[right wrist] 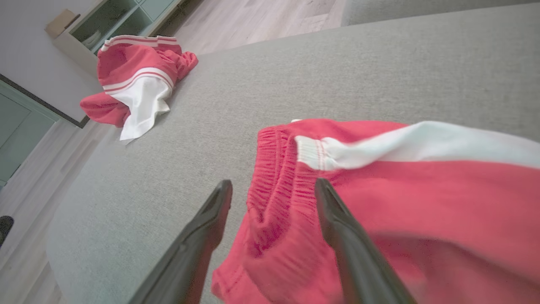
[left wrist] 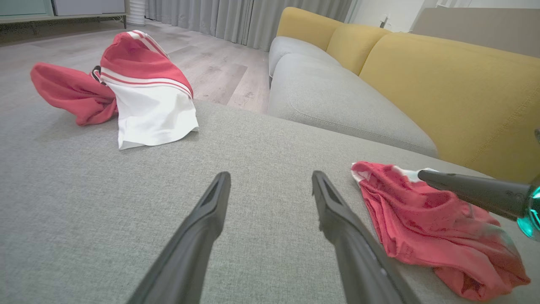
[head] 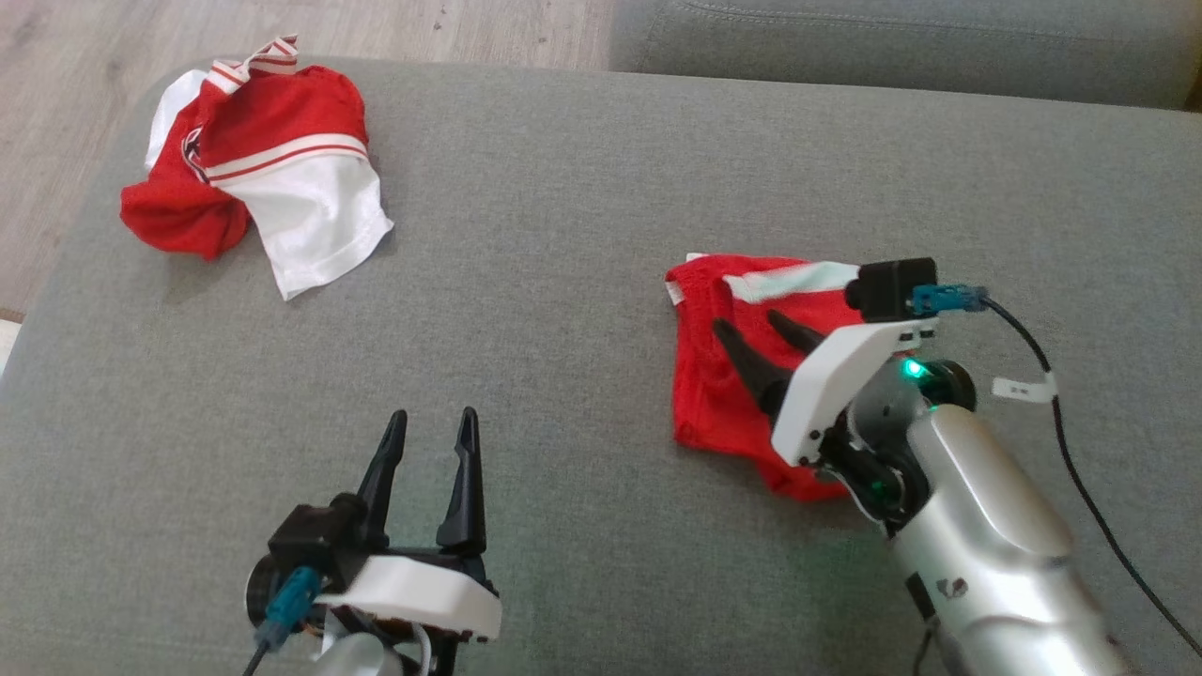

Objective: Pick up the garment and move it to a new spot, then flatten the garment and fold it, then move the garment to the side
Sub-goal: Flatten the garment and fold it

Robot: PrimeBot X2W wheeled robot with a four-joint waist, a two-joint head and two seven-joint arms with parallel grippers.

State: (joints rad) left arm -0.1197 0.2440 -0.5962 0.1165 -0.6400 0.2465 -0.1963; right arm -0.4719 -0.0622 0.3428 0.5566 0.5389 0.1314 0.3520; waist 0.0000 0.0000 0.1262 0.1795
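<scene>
The garment [head: 704, 376], red shorts with a white stripe and an elastic waistband, lies folded and flat on the right of the grey cushion [head: 563, 282]. My right gripper [head: 750, 322] hovers over it, open, its fingers spread above the waistband [right wrist: 270, 185] and holding nothing. In the left wrist view the garment [left wrist: 413, 215] lies at the right, with one right finger [left wrist: 472, 190] over it. My left gripper [head: 433, 415] is open and empty near the front edge, well left of the garment.
A second red-and-white garment [head: 272, 169] lies crumpled at the far left corner of the cushion. Wooden floor [head: 75, 94] runs past the left edge. A grey sofa seat with a yellow back [left wrist: 443, 84] stands behind. A black cable [head: 1080, 451] trails from the right wrist.
</scene>
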